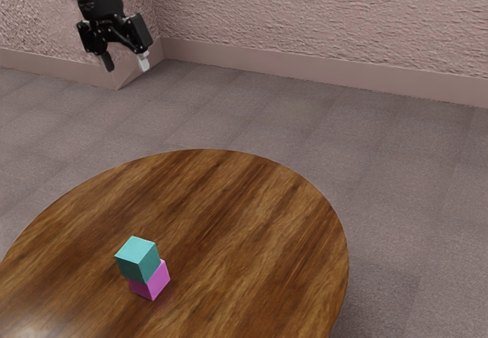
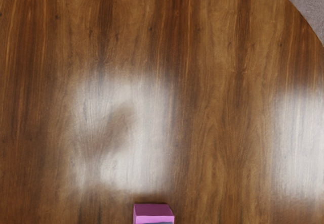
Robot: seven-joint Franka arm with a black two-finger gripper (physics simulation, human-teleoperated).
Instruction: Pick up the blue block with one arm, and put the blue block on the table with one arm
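In the exterior view, the black hand [image 1: 125, 64], fingers spread, hangs at twelve o'clock from the blue block [image 1: 137, 259], stacked on a magenta block [image 1: 155, 282] on the round wooden bench [image 1: 263, 239].

You get even, moderately bright light in the exterior view, with small shadows picking out the rough wall [image 1: 320, 25]. The blue block [image 1: 138, 249] is palest on top and darker on its lower right face. Glare whitens the table [image 1: 252, 223] at the frame's lower left, and a faint shadow dims the floor [image 1: 381, 292] at lower right. In the wrist view, you face broad white glare left of centre, crossed by a soft dark smudge, and another patch at the right edge.
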